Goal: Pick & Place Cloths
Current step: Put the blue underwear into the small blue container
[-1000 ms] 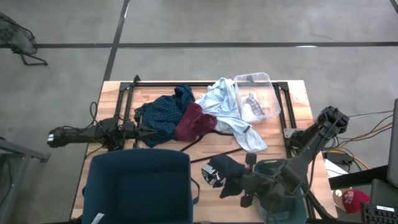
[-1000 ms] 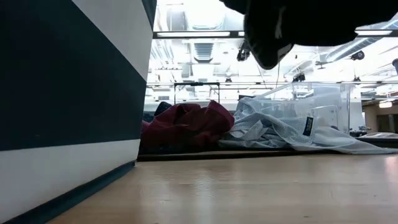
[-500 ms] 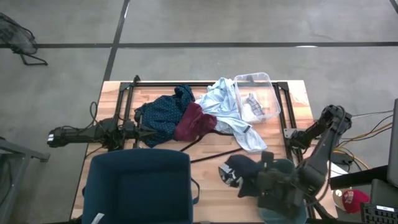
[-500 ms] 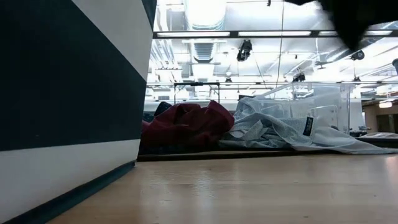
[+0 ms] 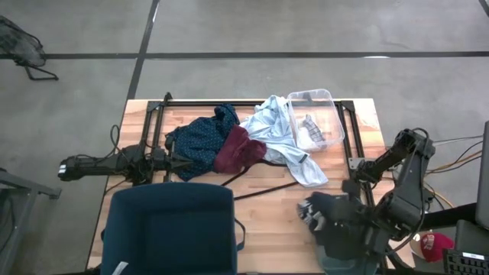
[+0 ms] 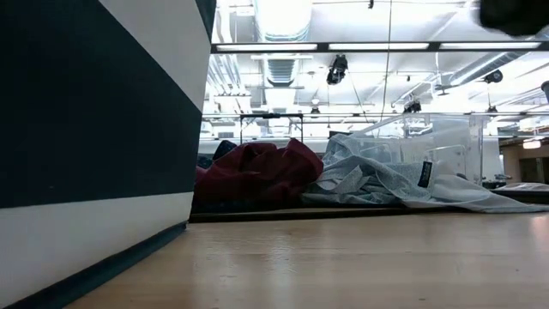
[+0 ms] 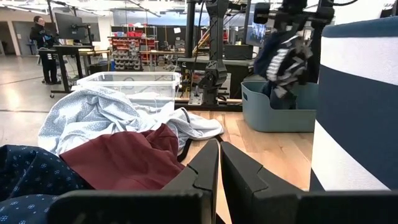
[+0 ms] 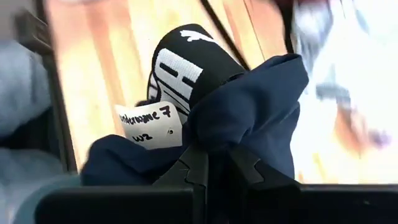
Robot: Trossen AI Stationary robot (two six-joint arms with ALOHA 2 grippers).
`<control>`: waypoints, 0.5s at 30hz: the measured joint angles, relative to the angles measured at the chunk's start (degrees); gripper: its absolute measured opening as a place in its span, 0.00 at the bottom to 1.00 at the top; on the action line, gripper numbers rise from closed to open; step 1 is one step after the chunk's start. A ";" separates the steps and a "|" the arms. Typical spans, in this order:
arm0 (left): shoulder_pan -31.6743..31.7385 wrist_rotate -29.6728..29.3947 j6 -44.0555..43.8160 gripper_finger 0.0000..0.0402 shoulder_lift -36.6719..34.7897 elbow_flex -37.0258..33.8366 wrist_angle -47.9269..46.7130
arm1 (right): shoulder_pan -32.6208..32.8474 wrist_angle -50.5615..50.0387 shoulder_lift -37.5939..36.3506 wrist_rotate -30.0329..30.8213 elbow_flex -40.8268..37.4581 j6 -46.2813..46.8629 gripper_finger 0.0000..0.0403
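Note:
My right gripper (image 8: 214,163) is shut on the black printed garment (image 5: 315,213), held in the air above the table's near right part, beside the grey-blue tub (image 7: 273,107). The garment also shows in the left wrist view (image 7: 283,53). My left gripper (image 7: 214,177) waits shut, well above the table's left, next to the navy dotted shirt (image 5: 200,143). The maroon piece (image 5: 238,150) lies against that shirt. The pale blue-white shirt (image 5: 279,139) is spread beside a clear box (image 5: 328,99), which holds the grey-white socks (image 5: 309,130). My right gripper pinches a bunched fold of the dark garment (image 8: 219,134) between its two fingers, coming from above and from the table's right. The garment is lifted clear and hangs crumpled below the fingers, its white print (image 8: 177,71) and paper tag (image 8: 149,124) facing the wrist camera.
A big dark blue bin with a white stripe (image 5: 168,229) fills the near left. A thin black wire hanger (image 5: 260,188) lies mid-table. A black frame (image 5: 157,114) runs along the far and left sides. Bare wood (image 6: 343,257) lies between the bin and the cloth pile.
My right gripper has carried the black garment toward the table's right edge, still shut on it. The garment stays lifted and bunched. In the low view it has moved off toward the upper right corner. The other cloths have kept still.

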 joint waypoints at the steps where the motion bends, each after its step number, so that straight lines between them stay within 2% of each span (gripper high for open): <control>1: 0.01 0.00 0.01 0.06 0.01 0.00 0.00 | 0.26 -1.75 0.00 -2.11 0.35 2.85 0.04; 10: -0.01 0.00 0.01 0.06 0.02 0.00 0.00 | 2.56 -1.47 -0.33 -16.51 -1.22 16.57 0.04; 15: 0.01 0.00 0.01 0.06 0.00 0.00 0.00 | 4.03 -1.27 0.86 -20.03 -4.04 23.86 0.04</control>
